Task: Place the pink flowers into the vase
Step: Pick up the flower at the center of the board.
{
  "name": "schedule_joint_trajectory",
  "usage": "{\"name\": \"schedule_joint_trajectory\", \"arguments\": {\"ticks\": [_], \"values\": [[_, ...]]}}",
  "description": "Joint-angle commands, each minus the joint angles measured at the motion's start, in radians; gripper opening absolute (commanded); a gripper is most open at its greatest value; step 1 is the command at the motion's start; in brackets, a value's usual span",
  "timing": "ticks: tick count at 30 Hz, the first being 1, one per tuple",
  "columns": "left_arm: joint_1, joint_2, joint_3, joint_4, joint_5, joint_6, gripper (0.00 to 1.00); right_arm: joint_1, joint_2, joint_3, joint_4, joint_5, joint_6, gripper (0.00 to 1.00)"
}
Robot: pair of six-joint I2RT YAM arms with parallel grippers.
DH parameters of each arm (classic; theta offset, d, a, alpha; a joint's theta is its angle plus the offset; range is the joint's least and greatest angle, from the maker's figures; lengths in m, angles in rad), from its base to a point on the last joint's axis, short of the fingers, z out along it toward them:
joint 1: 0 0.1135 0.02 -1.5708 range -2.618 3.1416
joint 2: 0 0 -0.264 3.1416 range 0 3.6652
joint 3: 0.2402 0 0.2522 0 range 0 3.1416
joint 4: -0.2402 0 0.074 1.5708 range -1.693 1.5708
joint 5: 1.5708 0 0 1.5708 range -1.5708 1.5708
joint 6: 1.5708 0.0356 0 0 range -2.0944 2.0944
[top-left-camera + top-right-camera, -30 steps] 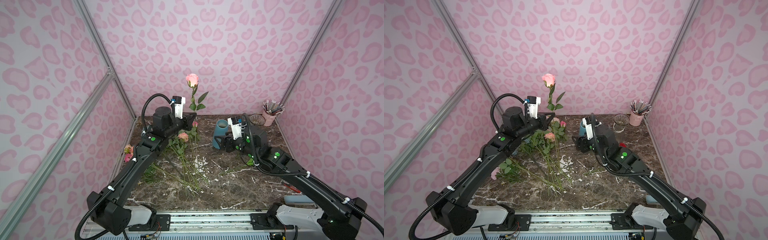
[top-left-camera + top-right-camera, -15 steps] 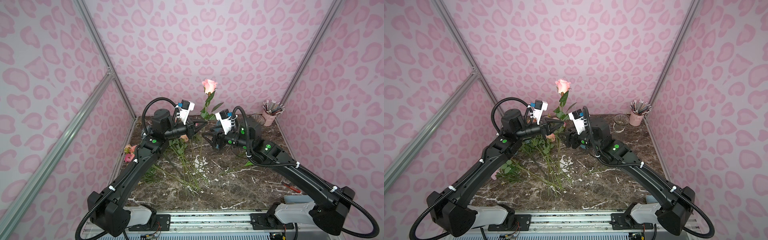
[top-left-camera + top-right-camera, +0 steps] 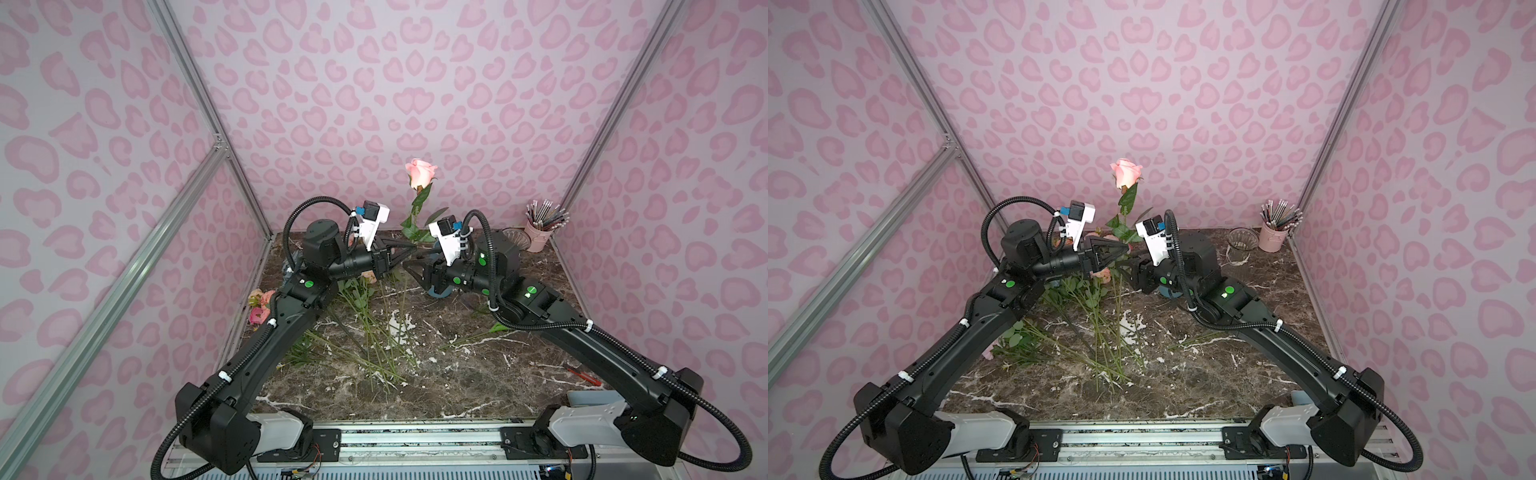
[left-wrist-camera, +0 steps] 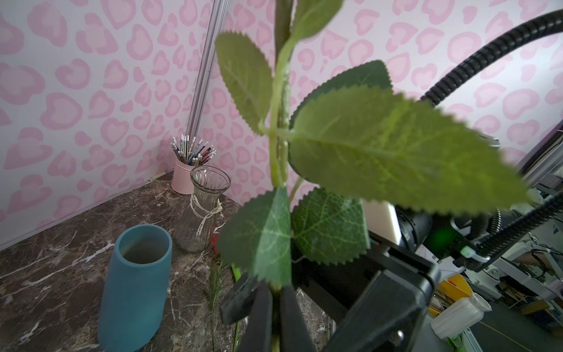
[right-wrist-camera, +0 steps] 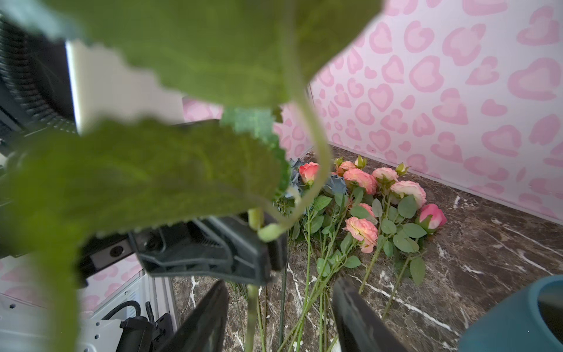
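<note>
My left gripper (image 4: pixel 275 298) is clamped on one rose (image 3: pixel 420 173) by its thin green stem (image 4: pixel 275 152) and holds it upright above the table (image 3: pixel 457 374). The half-open pink bloom stands well above both arms. Broad saw-edged fabric leaves (image 4: pixel 396 152) fan out just above the black fingers (image 4: pixel 259 320).

My right gripper (image 5: pixel 278 311) is spread wide. Its dark wedge-shaped fingers (image 5: pixel 207 320) sit on either side of that same stem, lower down, and are not closed on it.

The other pink flowers (image 5: pixel 380 195) lie flat on the dark, white-veined marble on the left half of the table. They are ruffled salmon blooms and tight buds, with long wiry stems fanning toward the front.

The blue vase (image 4: pixel 137 274) is a matte cylinder with a round open mouth. It stands just beside my right gripper, and the rose is not in it. Behind it stands a ribbed glass vase (image 4: pixel 204 213) with a pinched neck and string tied around it. A pink cup (image 4: pixel 182 179) of pencils sits in the corner.
</note>
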Motion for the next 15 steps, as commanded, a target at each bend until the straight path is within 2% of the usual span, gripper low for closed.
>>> {"name": "schedule_joint_trajectory", "arguments": {"ticks": [1,7,13,14,15], "values": [[-0.001,-0.007,-0.008,0.057,0.010,-0.010,0.03,-0.003,0.002,0.001,0.075,-0.002,0.001,0.26],[0.000,-0.006,-0.009,0.062,0.012,-0.014,0.04,-0.005,-0.005,-0.021,0.102,-0.003,0.013,0.02],[-0.002,-0.009,-0.006,0.041,-0.010,-0.008,0.05,-0.013,-0.007,-0.029,0.106,0.015,0.021,0.00],[-0.001,-0.007,0.001,0.023,-0.024,-0.003,0.13,-0.016,-0.009,-0.031,0.106,0.021,0.024,0.00],[0.000,-0.005,0.009,0.002,-0.042,0.003,0.36,-0.020,-0.014,-0.032,0.106,0.029,0.024,0.00]]}}
